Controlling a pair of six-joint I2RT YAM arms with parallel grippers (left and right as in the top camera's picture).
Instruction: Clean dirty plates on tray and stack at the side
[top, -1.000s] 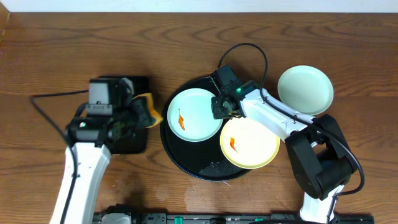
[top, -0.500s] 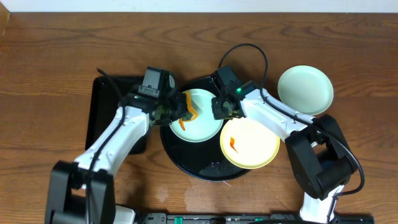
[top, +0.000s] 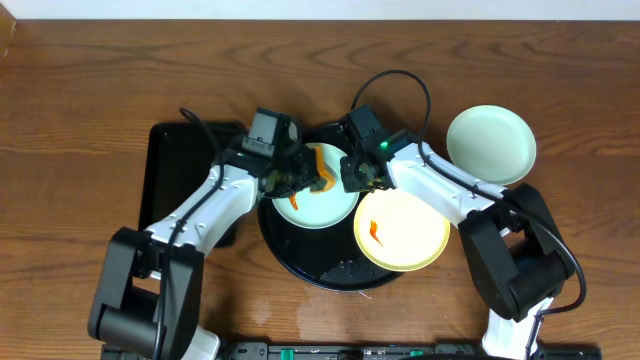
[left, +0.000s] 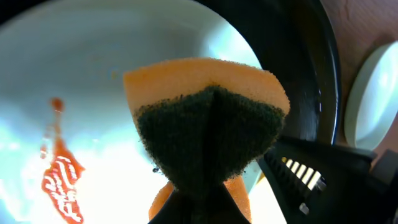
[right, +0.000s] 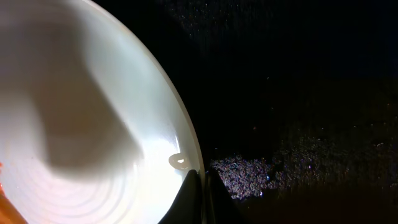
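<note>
A mint-blue plate with an orange smear lies on the round black tray. My left gripper is shut on an orange sponge with a dark scouring face, held over this plate. My right gripper is shut on the plate's right rim. A pale yellow plate with an orange smear lies on the tray's right side. A second mint-blue plate sits on the wood table at the right, with no smear showing.
A rectangular black tray lies at the left under my left arm. A black cable loops behind the right arm. Wet specks show on the round tray's floor.
My left arm swung right from the rectangular tray, carrying the sponge over the mint-blue plate. My right gripper has stayed on the plate's rim.
</note>
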